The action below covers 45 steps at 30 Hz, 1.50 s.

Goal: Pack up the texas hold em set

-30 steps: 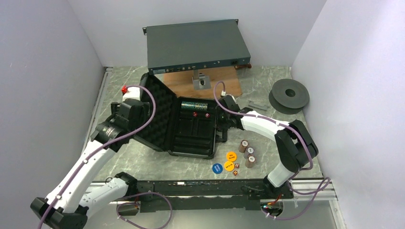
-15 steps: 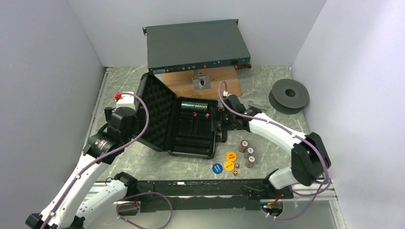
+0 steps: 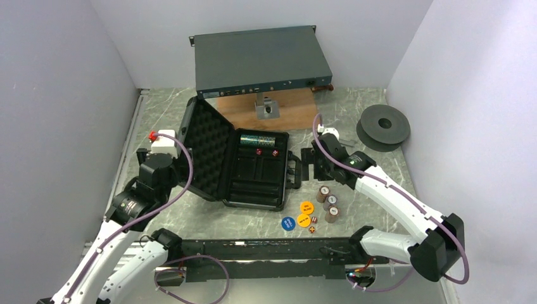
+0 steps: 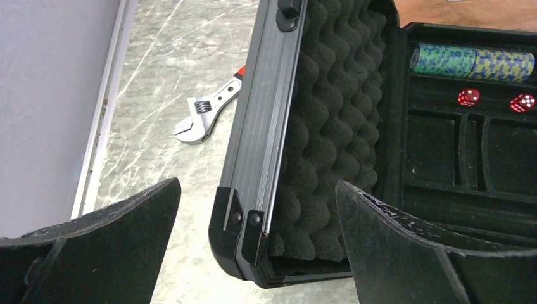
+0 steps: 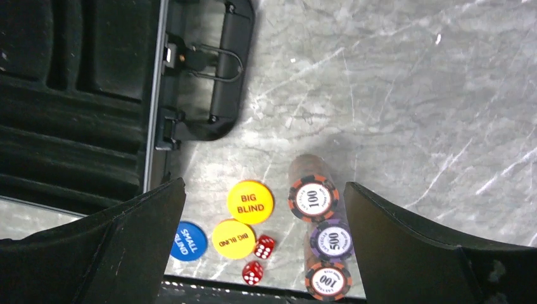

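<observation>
Right pincer (image 5: pixel 263 185), jaws apart and empty, swung off the open black foam-lined case (image 3: pixel 212 152) to above three loose brown-and-purple poker-chip stacks (image 5: pixel 313 196) on the grey marble surface (image 5: pixel 411 95), left pincer (image 4: pixel 256 185) likewise apart, withdrawn from the lid, so chips probably next.

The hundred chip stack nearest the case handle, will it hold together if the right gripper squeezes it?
Likely not as one piece: the hundred stack looks like loose discs standing upright, so it could shear or topple. The 500 stack stands close beside it and might get knocked.
</observation>
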### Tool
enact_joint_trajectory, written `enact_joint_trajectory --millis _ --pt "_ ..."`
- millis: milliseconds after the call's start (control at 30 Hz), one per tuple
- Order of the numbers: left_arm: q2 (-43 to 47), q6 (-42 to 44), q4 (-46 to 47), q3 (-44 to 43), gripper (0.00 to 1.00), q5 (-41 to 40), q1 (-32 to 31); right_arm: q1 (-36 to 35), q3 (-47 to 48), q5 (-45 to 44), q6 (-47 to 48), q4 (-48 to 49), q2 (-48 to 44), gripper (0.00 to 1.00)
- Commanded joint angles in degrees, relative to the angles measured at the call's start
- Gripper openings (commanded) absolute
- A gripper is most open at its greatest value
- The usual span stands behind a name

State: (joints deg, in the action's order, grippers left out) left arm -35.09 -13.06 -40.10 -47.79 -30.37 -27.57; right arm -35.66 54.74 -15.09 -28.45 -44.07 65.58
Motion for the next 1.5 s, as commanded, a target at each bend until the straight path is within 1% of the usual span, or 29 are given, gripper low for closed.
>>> enact_joint_trajectory --millis 0,100,167,300,467,600,767,1000,1133,1300,1467 --pt "0.1 2.7 2.9 -0.4 1.0 4.3 0.0 1.0 -1.3 3.1 3.2 -4.0 -1.2 0.99" --pt "-1.1 2.9 1.1 -1.6 1.0 6.0 0.0 2.1 -2.1 3.9 2.7 -4.5 -0.7 0.99" --pt "-1.3 3.2 1.6 -1.2 1.0 7.1 0.0 3.1 -1.9 3.8 2.6 -5.1 0.0 0.99" --pt "-1.7 2.9 1.6 -1.4 1.0 8.1 0.0 7.4 -1.5 5.1 3.0 -5.8 1.3 0.99" --pt "-2.4 2.9 1.3 -1.5 1.0 8.3 0.0 10.3 -1.6 5.1 1.0 -6.9 3.4 0.94" --pt "-3.2 3.2 1.0 -1.7 1.0 8.1 0.0 10.6 -2.8 6.7 0.3 -5.5 4.9 0.91" --pt "-3.7 3.4 1.0 -1.5 0.99 7.8 0.0 10.6 -3.8 9.6 0.4 -4.2 7.2 0.83" --pt "-3.8 3.7 1.2 -1.3 0.98 7.7 0.0 10.5 -3.9 10.2 -0.2 -4.8 8.8 0.81" --pt "-3.4 3.8 1.2 -1.1 0.98 7.5 0.0 10.5 -3.9 11.1 0.1 -4.4 10.6 0.75" --pt "-3.2 3.8 1.4 -0.9 0.98 7.5 0.0 10.5 -3.9 11.0 0.3 -4.1 10.8 0.68" --pt "-3.3 4.0 1.4 -0.9 0.98 7.7 0.0 10.5 -3.9 11.3 0.6 -4.1 11.1 0.55"
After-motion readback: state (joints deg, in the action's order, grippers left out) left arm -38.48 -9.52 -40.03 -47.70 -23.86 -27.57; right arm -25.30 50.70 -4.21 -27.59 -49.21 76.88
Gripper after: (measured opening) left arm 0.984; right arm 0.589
